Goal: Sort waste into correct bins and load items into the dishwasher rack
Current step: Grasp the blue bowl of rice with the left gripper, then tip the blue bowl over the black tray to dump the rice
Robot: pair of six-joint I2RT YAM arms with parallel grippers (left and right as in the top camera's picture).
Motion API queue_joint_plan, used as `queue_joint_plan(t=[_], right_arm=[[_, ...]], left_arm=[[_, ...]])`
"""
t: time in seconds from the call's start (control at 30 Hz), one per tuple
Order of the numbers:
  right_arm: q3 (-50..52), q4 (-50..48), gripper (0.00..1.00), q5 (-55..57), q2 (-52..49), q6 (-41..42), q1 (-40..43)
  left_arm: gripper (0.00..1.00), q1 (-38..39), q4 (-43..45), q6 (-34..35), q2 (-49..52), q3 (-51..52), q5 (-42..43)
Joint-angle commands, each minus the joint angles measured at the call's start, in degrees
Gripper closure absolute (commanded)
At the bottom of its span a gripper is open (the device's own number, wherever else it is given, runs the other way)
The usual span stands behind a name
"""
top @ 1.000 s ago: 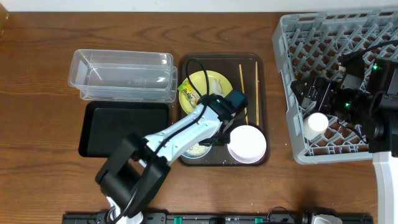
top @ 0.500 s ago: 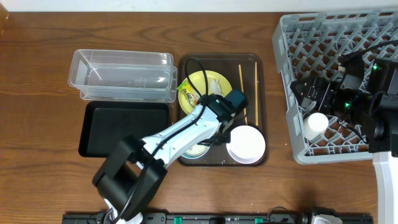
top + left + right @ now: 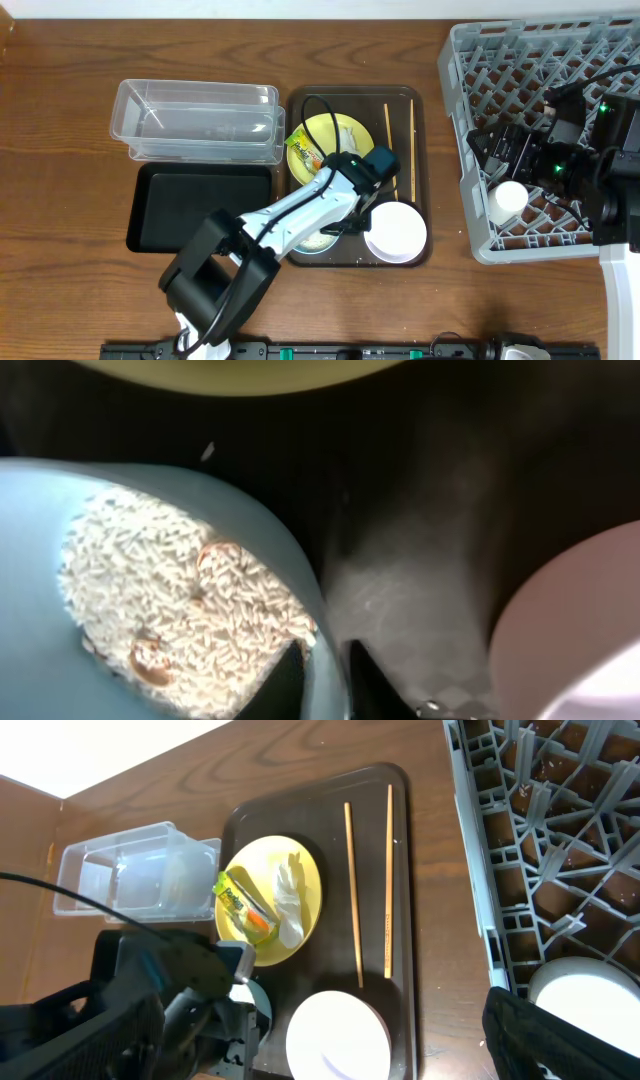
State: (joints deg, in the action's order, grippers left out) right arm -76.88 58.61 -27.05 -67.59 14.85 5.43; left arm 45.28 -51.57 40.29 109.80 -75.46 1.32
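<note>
Careful: your left gripper (image 3: 327, 678) is clamping the light-blue bowl (image 3: 35, 520) by its rim, lower left, so any tilt is risking rice grains (image 3: 150, 590) spilling onto the serving tray (image 3: 420, 510); whether the right gripper (image 3: 488, 150) jaws are apart or together, I cannot tell.

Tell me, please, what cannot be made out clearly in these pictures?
Overhead: the left arm covers most of the light-blue bowl.
Left wrist: the bottom edge cuts off the left gripper; whether it pinches the bowl's rim is unclear.
Overhead: the right gripper is dark against the dishwasher rack; open or shut is unreadable.
Right wrist: the bottom edge cuts off the small white cup.
</note>
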Motion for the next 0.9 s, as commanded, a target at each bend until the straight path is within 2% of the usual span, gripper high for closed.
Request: queue_joint_plan(t=[0.0,0.3,0.37,0.5,0.67,0.87], right_arm=[[-0.6,-0.1,0.01,-0.6,0.2,0.6,-0.5],[-0.6,-0.1,0.02,-0.4,0.2,0.6,-0.5],[-0.6,-0.2,0.01,-0.4,0.2,0.6,-0.5],[-0.6,-0.8,0.01,-0.4,0.2,0.6,-0.5],[-0.6,-0.8,0.02,-0.4,0.2,0.6,-0.5],[-0.6,-0.8,0.01,-0.4,0.2,0.6,-0.5]], left_arm=[[0.94,0.7,-0.4,-0.6,0.6,0.4,-0.6],[0.94,-1.2,-7.3,-4.1,-5.1,-3.0,1.2],[0.94,-3.3,-7.8,-7.9,-8.5,-4.0,6.1],[0.94,-10.3,-7.8,-10.4,-16.3,-4.0,14.4],[0.94,-23.1,-8.9,-15.8,-23.6,-3.9,26.1],[0.94,-40.2,-13.4,-31.1,-24.8,-0.5,48.8]])
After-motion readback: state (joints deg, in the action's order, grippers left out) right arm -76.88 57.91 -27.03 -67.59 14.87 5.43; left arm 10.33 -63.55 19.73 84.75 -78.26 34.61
